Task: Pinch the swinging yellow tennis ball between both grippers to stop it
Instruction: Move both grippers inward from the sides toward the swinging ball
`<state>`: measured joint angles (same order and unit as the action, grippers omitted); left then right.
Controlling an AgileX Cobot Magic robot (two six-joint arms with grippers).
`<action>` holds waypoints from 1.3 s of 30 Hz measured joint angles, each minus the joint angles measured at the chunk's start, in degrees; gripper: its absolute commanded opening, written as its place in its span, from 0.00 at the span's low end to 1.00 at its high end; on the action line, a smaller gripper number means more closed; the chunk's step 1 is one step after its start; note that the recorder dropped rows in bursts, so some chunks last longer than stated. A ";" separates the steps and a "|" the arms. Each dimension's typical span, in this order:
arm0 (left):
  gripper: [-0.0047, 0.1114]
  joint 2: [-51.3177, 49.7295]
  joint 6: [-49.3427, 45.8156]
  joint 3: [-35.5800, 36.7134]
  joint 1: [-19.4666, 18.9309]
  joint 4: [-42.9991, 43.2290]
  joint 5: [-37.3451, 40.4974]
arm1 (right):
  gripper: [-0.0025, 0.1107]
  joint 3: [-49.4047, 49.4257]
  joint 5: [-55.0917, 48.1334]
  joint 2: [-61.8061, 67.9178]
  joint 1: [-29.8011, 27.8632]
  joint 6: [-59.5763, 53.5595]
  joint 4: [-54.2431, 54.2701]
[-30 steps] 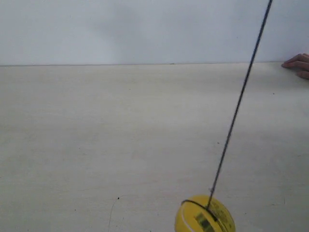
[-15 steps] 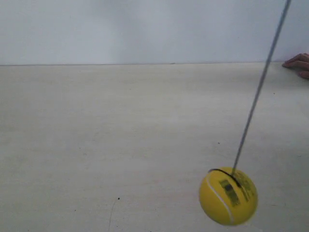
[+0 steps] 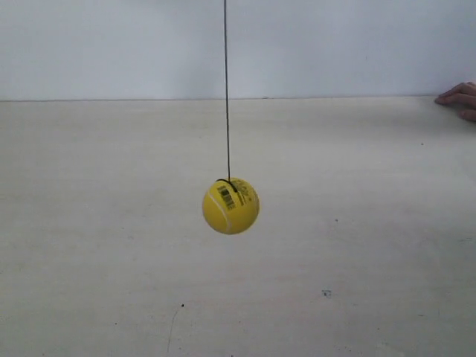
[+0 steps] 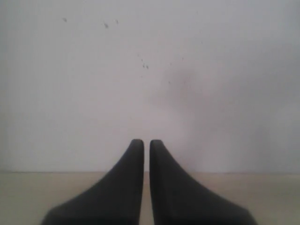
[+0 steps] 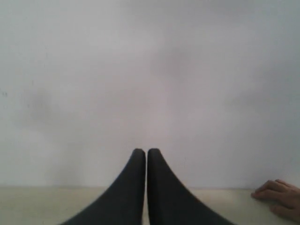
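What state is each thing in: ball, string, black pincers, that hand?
Yellow tennis ball with barcode sticker: hanging free, untouched.
Thin dark string: taut, upright.
Left black cone-tipped gripper: shut, empty.
Right black cone-tipped gripper: shut, empty.
Person's hand: resting on pale table.

The exterior view looks across the table [image 3: 89,260] to the wall [image 3: 111,44]; both wrist views, low, face that same wall (the right one shares the hand [image 5: 279,197]).
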<state>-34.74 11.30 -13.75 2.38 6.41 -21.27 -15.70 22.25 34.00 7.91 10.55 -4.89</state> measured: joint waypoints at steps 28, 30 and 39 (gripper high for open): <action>0.08 -21.60 11.33 -7.32 0.00 30.25 -7.17 | 0.02 -1.30 5.09 23.33 0.00 -0.66 -16.10; 0.08 -21.60 11.59 -7.32 0.00 30.98 -6.80 | 0.02 -1.30 5.09 23.33 0.00 -0.66 -16.23; 0.08 -26.29 13.17 -7.47 0.00 35.48 -9.13 | 0.02 -1.30 5.42 23.33 0.00 -3.17 -16.61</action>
<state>-61.04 24.48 -21.22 2.38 41.89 -30.40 -17.00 27.67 57.33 7.91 7.38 -21.50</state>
